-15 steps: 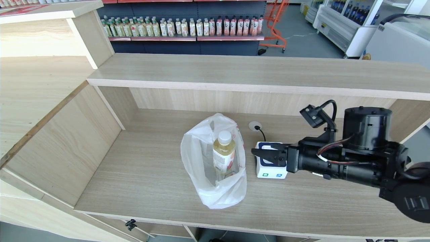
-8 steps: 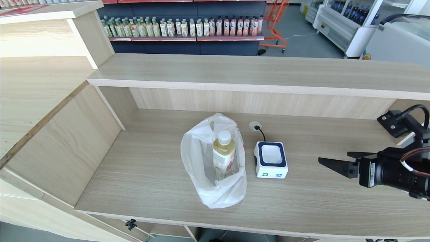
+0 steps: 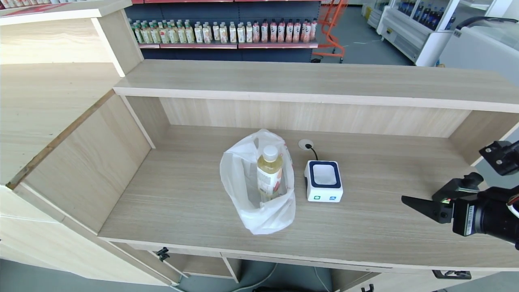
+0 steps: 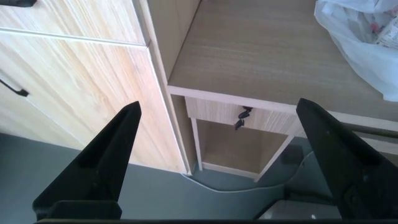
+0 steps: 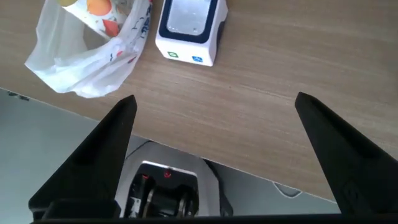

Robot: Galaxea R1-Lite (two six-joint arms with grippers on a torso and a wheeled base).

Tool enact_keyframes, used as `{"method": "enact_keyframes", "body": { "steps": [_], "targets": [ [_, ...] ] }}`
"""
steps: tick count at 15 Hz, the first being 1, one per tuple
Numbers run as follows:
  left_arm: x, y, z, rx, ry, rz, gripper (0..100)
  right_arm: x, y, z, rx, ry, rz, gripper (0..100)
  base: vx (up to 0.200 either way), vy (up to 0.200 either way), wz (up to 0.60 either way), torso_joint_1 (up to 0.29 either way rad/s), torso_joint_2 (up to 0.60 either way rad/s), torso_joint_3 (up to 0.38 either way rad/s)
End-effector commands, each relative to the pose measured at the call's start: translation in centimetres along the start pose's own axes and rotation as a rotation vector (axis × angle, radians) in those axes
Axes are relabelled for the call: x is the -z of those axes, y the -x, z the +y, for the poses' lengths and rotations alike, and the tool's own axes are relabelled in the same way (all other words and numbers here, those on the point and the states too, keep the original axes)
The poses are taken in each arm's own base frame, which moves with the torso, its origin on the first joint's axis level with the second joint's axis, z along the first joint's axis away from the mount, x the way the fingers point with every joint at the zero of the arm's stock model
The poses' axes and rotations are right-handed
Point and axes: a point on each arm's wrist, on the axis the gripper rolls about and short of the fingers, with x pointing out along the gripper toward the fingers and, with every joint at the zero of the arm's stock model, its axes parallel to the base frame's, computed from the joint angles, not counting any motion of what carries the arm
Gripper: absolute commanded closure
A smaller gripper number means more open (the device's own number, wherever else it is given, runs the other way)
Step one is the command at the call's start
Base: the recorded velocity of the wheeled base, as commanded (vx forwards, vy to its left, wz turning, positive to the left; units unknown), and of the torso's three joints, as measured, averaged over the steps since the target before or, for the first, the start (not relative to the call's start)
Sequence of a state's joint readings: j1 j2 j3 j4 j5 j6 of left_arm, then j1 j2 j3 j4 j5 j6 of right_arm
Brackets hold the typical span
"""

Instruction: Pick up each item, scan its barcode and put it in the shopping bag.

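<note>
A light wood-grain counter (image 3: pixel 194 211) has a raised ledge (image 3: pixel 308 81) along its far side and upright panels at both ends. Beyond it, a dark shop shelf (image 3: pixel 267 56) carries rows of drink bottles (image 3: pixel 227 32). An orange rack (image 3: pixel 333 28) stands on the grey floor (image 3: pixel 365 48), with white chillers (image 3: pixel 409 34) to the right. The light is bright and even.
</note>
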State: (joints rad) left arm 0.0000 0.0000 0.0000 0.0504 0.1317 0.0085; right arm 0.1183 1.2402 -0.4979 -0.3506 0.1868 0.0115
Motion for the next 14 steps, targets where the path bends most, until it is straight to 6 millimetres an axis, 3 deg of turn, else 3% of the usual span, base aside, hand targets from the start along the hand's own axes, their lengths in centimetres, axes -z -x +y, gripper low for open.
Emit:
{"method": "enact_keyframes", "body": {
  "steps": [1,4,9,14],
  "targets": [
    [0.0,0.0,0.0,0.0,-0.001,0.002,0,0.2,-0.3,-0.6,0.025,-0.013,0.014,0,0.0,0.0,0.0,0.0,0.0,0.0],
    [0.0,0.0,0.0,0.0,-0.002,0.002,0,0.2,-0.3,-1.2,0.059,-0.026,0.015,0,0.0,0.0,0.0,0.0,0.0,0.0],
    [0.0,0.0,0.0,0.001,-0.006,0.002,0,1.2,-0.8,-5.2,0.226,0.033,0.089,0,0.0,-0.2,0.0,0.006,0.0,0.004],
    [0.0,0.0,0.0,0.001,-0.007,0.0,0,0.8,-0.3,-4.8,0.216,0.053,0.065,0,0.0,-0.2,0.0,0.007,0.0,0.002]
  ]
}}
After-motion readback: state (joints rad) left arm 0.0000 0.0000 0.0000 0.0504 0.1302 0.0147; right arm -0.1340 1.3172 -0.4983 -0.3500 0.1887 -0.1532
